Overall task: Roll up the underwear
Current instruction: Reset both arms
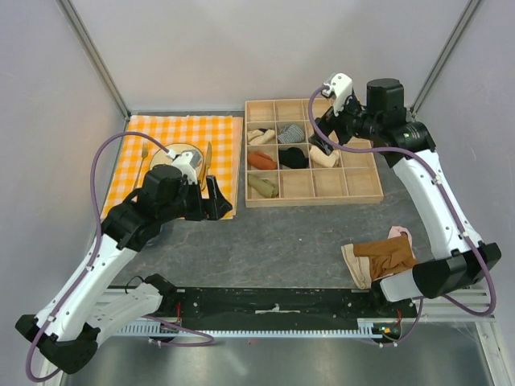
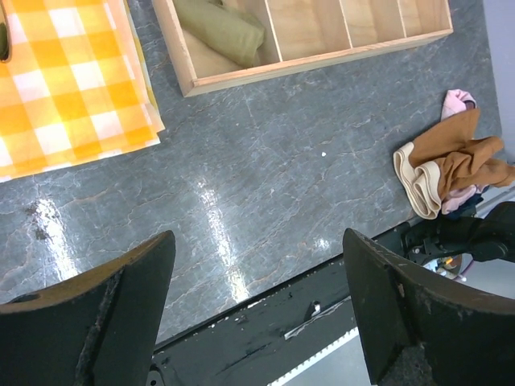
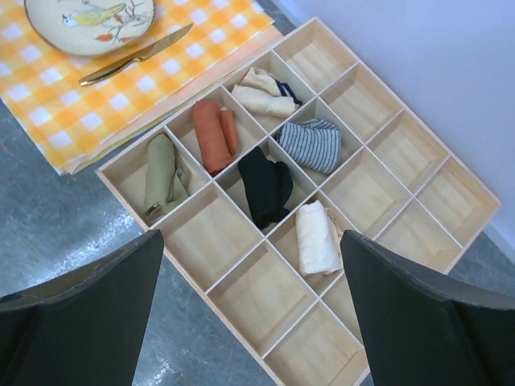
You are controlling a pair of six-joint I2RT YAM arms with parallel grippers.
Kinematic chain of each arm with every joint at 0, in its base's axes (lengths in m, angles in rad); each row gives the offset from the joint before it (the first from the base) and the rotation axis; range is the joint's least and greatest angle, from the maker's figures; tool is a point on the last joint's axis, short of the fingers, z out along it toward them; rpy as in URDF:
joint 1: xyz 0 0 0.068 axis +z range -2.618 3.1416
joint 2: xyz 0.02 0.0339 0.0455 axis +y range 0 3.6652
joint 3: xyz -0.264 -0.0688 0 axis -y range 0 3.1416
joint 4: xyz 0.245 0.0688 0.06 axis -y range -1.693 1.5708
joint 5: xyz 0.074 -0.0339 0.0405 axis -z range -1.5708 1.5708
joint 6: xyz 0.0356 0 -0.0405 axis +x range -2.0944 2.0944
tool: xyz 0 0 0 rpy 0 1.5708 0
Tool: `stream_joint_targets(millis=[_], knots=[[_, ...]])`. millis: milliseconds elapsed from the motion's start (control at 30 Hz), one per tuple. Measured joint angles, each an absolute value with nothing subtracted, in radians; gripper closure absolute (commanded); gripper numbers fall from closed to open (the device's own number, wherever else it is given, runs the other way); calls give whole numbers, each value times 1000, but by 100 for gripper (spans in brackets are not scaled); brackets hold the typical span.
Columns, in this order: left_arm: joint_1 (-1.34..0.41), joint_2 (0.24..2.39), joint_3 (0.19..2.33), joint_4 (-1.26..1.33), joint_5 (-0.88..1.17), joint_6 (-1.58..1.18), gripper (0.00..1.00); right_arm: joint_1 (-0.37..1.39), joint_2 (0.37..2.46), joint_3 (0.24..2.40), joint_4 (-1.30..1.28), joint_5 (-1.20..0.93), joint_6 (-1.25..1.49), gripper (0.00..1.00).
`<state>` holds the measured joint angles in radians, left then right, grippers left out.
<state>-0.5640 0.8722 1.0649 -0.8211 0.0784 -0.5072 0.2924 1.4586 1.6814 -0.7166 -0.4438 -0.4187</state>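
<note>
Both sets of jaws gape wide with nothing in them: left jaws over the bare desk [image 2: 265,185], right jaws above the wooden tray [image 3: 261,299]. The underwear [image 3: 160,174] sits rolled in the tray's near-left corner compartment. The desk's dark grey and marbled with some glare, pale walls around it. The left wrist view crops the roll, and the plate [image 3: 88,16] runs off the right wrist view.

A wooden divided tray [image 3: 265,299] holds a rust-orange roll [image 3: 213,133], black roll [image 3: 265,186], striped roll [image 3: 314,145] and cream roll [image 3: 318,239] in separate compartments. Beside it, a checked cloth [image 3: 201,48] carries a bird-painted plate [image 3: 88,20] and gold knife [image 3: 137,56]. A rust-brown garment [image 2: 463,157] lies over a pink garment [image 2: 459,100].
</note>
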Motion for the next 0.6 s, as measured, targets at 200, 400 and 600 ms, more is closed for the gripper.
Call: stream_joint_targets(millis=[200, 400, 600], knots=[[-564, 849, 1090, -843, 81, -506, 9, 260, 1372, 1602, -689, -412, -323, 2], [-564, 834, 1090, -870, 86, -507, 6, 250, 1319, 1542, -682, -347, -230, 2], [-564, 761, 1090, -886, 110, -508, 5, 229, 1257, 1497, -656, -282, -169, 2]])
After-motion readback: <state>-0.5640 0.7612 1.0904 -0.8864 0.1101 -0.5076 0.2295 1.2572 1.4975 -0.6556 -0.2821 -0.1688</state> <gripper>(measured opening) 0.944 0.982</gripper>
